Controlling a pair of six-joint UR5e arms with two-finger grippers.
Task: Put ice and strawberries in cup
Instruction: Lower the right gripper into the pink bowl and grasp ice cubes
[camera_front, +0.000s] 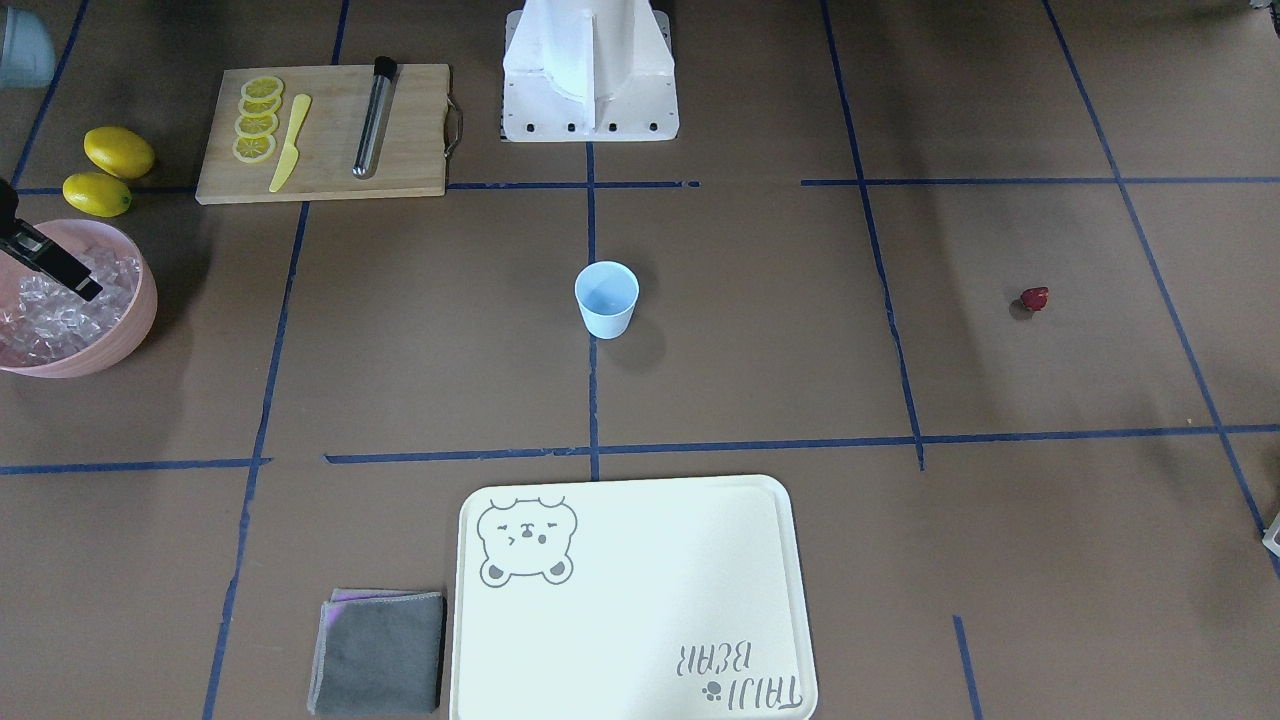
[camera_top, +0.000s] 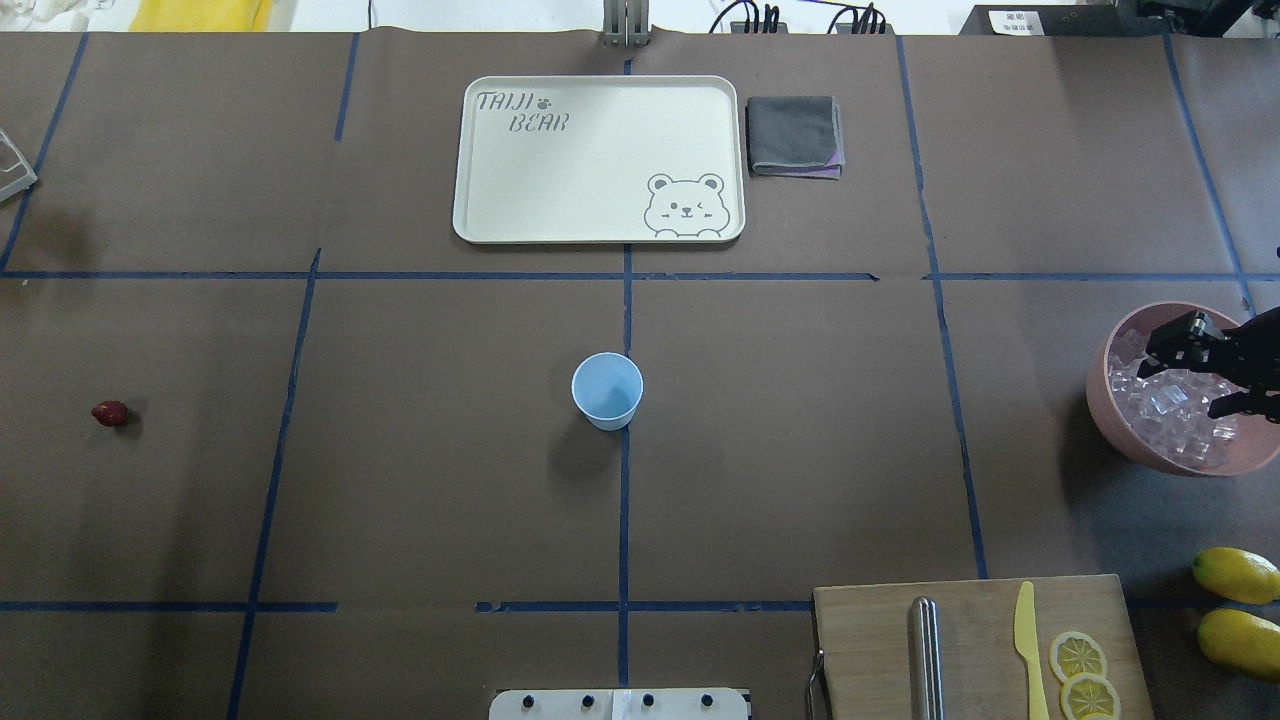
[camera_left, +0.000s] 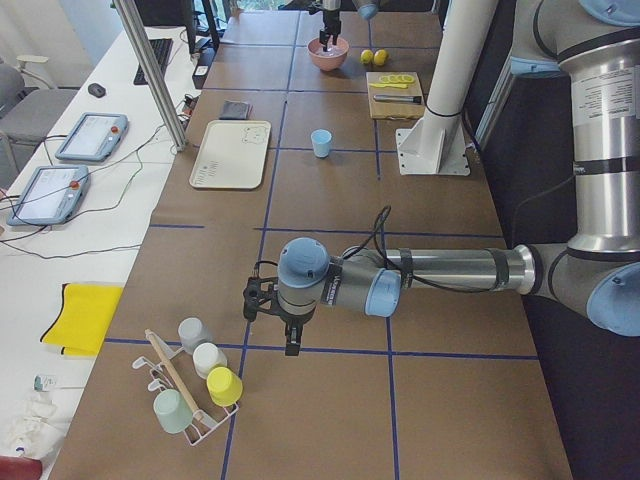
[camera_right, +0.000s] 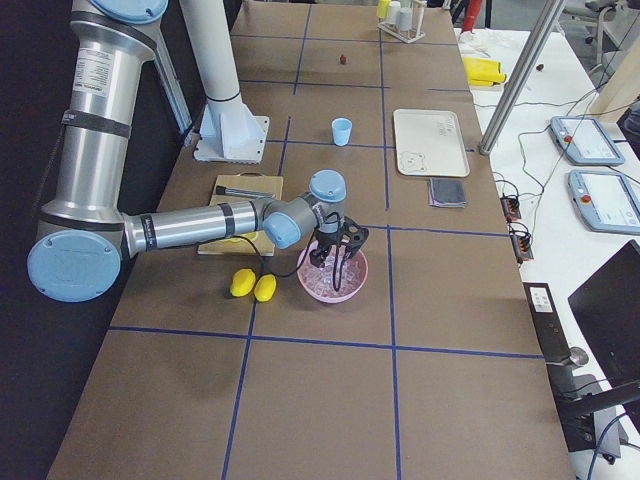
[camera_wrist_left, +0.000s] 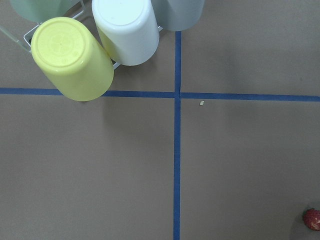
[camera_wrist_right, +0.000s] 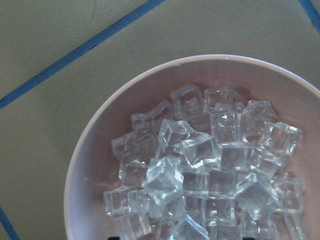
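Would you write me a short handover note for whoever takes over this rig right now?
Right gripper: open, hovering over the ice in the pink bowl.
Left gripper: above the table's left end, near the cup rack; it is open.
Cup: upright at the table's centre, empty.
Strawberry: lying alone on the table on the robot's left.
Done: nothing is in the cup yet.
Left: pick up ice and drop it in the cup, then the strawberry.
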